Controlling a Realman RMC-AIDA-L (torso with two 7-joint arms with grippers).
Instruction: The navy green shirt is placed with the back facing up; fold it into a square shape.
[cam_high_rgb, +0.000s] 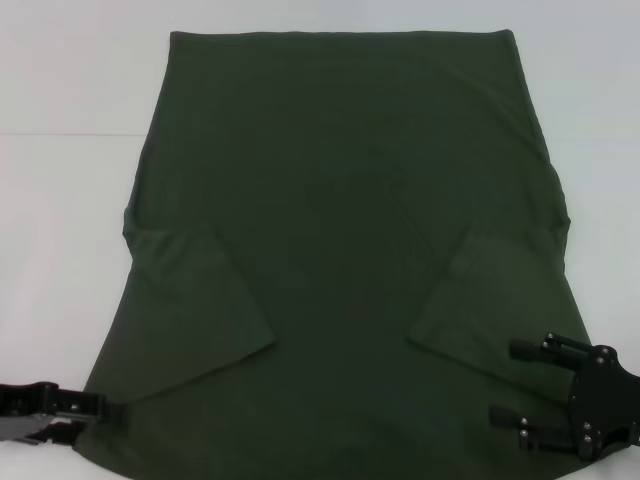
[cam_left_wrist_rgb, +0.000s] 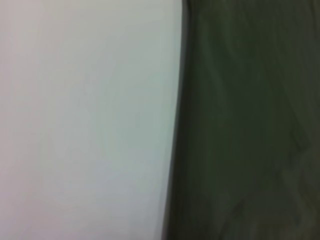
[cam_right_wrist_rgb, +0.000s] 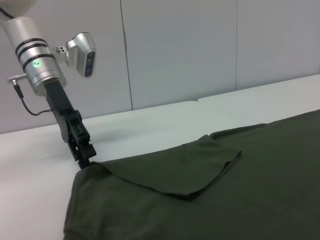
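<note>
The navy green shirt (cam_high_rgb: 340, 240) lies flat on the white table, both sleeves folded inward over its body. At the near left corner of the shirt, my left gripper (cam_high_rgb: 108, 408) is shut on the fabric edge. The right wrist view shows that left gripper (cam_right_wrist_rgb: 86, 162) pinching the shirt (cam_right_wrist_rgb: 210, 190) corner, which rises slightly there. My right gripper (cam_high_rgb: 512, 382) hovers over the near right part of the shirt, beside the folded right sleeve (cam_high_rgb: 495, 300), with its fingers wide apart and nothing between them. The left wrist view shows only the shirt (cam_left_wrist_rgb: 250, 125) edge against the table.
The white table (cam_high_rgb: 60, 200) extends on both sides of the shirt and behind it. A pale wall (cam_right_wrist_rgb: 200, 45) stands past the table's far side in the right wrist view. The left arm's silver wrist (cam_right_wrist_rgb: 35, 55) leans in from outside the shirt.
</note>
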